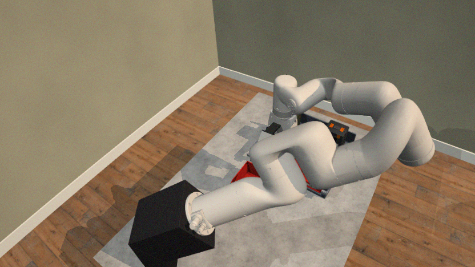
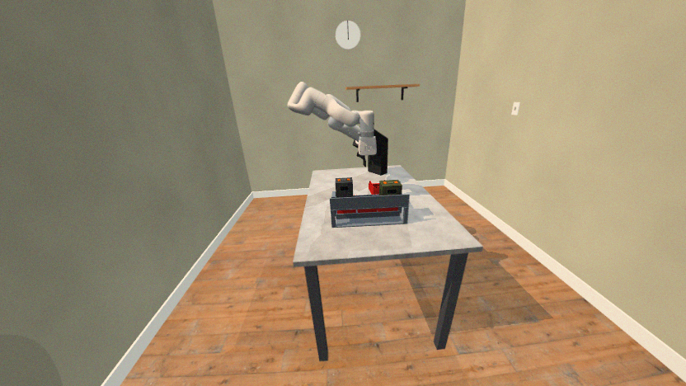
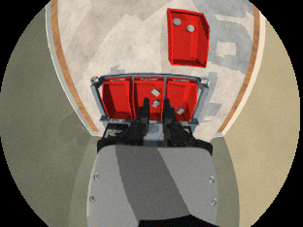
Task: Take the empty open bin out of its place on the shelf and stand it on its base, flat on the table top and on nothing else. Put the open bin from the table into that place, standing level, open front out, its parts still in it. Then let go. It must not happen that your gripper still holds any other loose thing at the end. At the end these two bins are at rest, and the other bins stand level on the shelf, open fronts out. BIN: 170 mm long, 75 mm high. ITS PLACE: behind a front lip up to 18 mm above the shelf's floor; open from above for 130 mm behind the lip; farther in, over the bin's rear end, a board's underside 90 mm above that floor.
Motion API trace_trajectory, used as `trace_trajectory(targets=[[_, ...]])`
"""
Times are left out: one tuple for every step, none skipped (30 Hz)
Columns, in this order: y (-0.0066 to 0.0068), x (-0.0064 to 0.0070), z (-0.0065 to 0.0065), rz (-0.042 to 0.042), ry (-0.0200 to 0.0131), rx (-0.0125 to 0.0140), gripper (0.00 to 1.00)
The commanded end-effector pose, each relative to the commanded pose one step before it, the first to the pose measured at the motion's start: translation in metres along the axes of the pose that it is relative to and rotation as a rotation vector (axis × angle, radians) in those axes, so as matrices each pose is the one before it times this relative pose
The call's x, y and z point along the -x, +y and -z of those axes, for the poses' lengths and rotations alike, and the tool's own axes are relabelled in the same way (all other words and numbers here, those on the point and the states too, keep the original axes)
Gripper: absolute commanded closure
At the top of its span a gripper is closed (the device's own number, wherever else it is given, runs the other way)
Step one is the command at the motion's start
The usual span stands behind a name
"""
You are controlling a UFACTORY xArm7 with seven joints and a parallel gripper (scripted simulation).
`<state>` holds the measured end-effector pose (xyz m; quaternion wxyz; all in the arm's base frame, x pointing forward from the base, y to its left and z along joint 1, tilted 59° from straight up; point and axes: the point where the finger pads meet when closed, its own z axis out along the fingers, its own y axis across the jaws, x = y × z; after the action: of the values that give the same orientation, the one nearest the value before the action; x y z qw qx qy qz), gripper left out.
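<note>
From where I stand, the near end of the grey table (image 1: 298,235) (image 2: 383,240) (image 3: 121,39) is closest to me. The shelf (image 1: 325,194) (image 2: 369,201) (image 3: 96,99) stands on it, its back board towards me. At the top of that board, a dark box (image 1: 338,132) (image 2: 344,187) sits at the shelf's left end and a green box (image 2: 391,188) at its right end.

Three red bins stand side by side in the shelf. The empty bin (image 3: 117,99) is in its place at the left end. The middle bin (image 3: 141,89) has two small grey parts in it, and the right-hand bin (image 3: 182,94) shows one; the claw covers a bit of the row.

Beyond the shelf, off towards its right, the loaded bin (image 1: 250,170) (image 2: 373,187) (image 3: 188,48) rests on the table, two round grey parts inside.

The claw (image 1: 273,128) (image 2: 366,162) (image 3: 155,106) hangs higher than the shelf, well clear of the bins. Its fingers are mostly closed, with a narrow gap between them, and it has hold of nothing. The white arm (image 1: 305,139) (image 2: 343,110) reaches out from a black block (image 1: 159,215) (image 2: 381,158) beyond the shelf. On the far wall, above the shelf, are a wooden ledge (image 2: 383,87) and a round clock (image 2: 347,34).
</note>
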<state>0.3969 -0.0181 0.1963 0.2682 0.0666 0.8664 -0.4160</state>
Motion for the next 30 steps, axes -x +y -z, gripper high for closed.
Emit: trace_trajectory(targets=[[0.00068, 0.00103, 0.00132, 0.0, -0.00342, 0.00198, 1.0], [0.0, 0.0, 0.0, 0.0, 0.0, 0.0, 1.0], [0.0, 0.0, 0.0, 0.0, 0.0, 0.0, 1.0], [0.0, 0.0, 0.0, 0.0, 0.0, 0.0, 1.0], [0.0, 0.0, 0.0, 0.0, 0.0, 0.0, 1.0], [0.0, 0.0, 0.0, 0.0, 0.0, 0.0, 1.0], [0.0, 0.0, 0.0, 0.0, 0.0, 0.0, 1.0], [0.0, 0.0, 0.0, 0.0, 0.0, 0.0, 1.0], [0.0, 0.0, 0.0, 0.0, 0.0, 0.0, 1.0], [0.0, 0.0, 0.0, 0.0, 0.0, 0.0, 1.0], [0.0, 0.0, 0.0, 0.0, 0.0, 0.0, 1.0], [0.0, 0.0, 0.0, 0.0, 0.0, 0.0, 1.0], [0.0, 0.0, 0.0, 0.0, 0.0, 0.0, 1.0], [0.0, 0.0, 0.0, 0.0, 0.0, 0.0, 1.0], [0.0, 0.0, 0.0, 0.0, 0.0, 0.0, 1.0], [0.0, 0.0, 0.0, 0.0, 0.0, 0.0, 1.0], [0.0, 0.0, 0.0, 0.0, 0.0, 0.0, 1.0], [0.0, 0.0, 0.0, 0.0, 0.0, 0.0, 1.0], [0.0, 0.0, 0.0, 0.0, 0.0, 0.0, 1.0], [0.0, 0.0, 0.0, 0.0, 0.0, 0.0, 1.0], [0.0, 0.0, 0.0, 0.0, 0.0, 0.0, 1.0], [0.0, 0.0, 0.0, 0.0, 0.0, 0.0, 1.0], [0.0, 0.0, 0.0, 0.0, 0.0, 0.0, 1.0], [0.0, 0.0, 0.0, 0.0, 0.0, 0.0, 1.0], [0.00001, -0.00001, -0.00001, 0.00001, 0.00001, -0.00001, 1.0], [0.00009, -0.00006, -0.00006, 0.00006, 0.00005, -0.00007, 1.0], [0.00023, -0.00015, -0.00017, 0.00016, 0.00012, -0.00018, 1.0], [0.00043, -0.00028, -0.00031, 0.00031, 0.00023, -0.00033, 1.0], [0.00068, -0.00045, -0.00048, 0.00048, 0.00035, -0.00052, 1.0], [0.00097, -0.00064, -0.00068, 0.00068, 0.00049, -0.00073, 1.0]])
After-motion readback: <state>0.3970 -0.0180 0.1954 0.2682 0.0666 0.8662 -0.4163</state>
